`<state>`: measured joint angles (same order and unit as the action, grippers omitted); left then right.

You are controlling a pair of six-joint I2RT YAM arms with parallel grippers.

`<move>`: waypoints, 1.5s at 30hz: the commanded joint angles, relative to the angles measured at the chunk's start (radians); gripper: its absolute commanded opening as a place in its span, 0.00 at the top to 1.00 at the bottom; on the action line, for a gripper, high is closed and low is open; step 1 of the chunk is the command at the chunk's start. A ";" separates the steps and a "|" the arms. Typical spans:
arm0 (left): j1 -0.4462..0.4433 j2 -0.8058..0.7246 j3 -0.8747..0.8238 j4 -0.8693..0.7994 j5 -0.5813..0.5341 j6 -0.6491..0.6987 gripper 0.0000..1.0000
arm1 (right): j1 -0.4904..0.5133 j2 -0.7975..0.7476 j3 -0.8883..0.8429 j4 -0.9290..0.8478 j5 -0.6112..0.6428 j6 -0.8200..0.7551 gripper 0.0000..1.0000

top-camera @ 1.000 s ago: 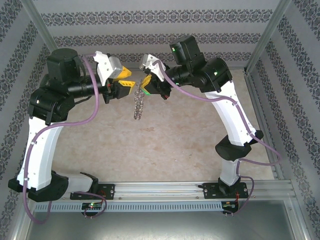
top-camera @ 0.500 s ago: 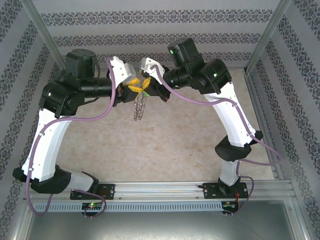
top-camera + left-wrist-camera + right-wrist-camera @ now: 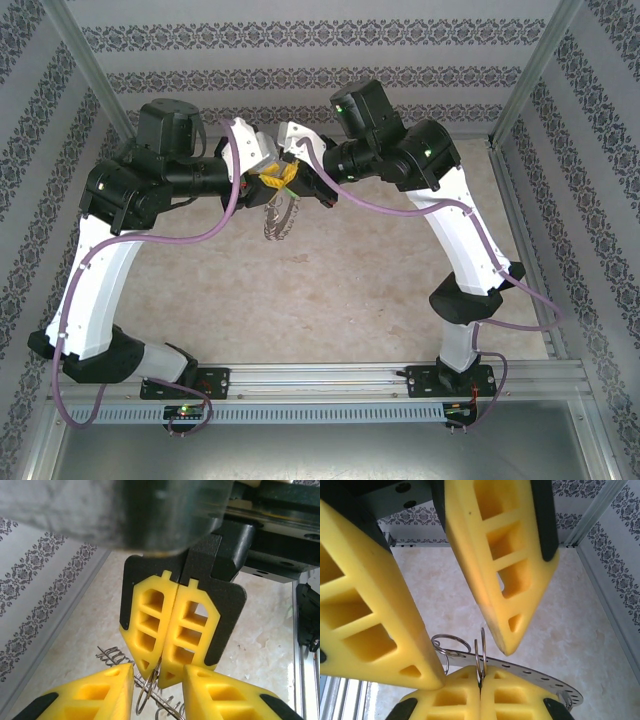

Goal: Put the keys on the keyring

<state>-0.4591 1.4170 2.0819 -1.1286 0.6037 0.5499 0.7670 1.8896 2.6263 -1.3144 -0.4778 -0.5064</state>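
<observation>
patterned walls (image 3: 300, 40) box in a beige marbled table (image 3: 330, 290). the left gripper (image 3: 264, 181) has swung in from 9 o'clock, jaws narrowed but apart, straddling the tip of the right gripper (image 3: 293, 181). that one, from 3 o'clock, is clamped on a wire loop (image 3: 481, 655) of the keyring (image 3: 277, 218), which dangles toward 6 o'clock. likely a handover. i cannot make out the key, and the crowding blocks the loop.

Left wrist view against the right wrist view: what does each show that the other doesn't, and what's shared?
Left wrist, not right: the right gripper face-on, its whole fingers pressed shut. Right wrist, not left: the keyring as a flat band with a row of holes. Both: the left gripper open, straddling the wire split ring that the right one pinches.
</observation>
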 commanded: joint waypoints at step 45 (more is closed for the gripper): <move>0.026 -0.004 0.009 -0.028 0.100 -0.031 0.69 | -0.026 -0.101 -0.072 0.012 -0.162 -0.068 1.00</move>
<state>-0.4427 1.4277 2.1002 -1.1671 0.6815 0.5301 0.7479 1.8290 2.5618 -1.3342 -0.5892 -0.5571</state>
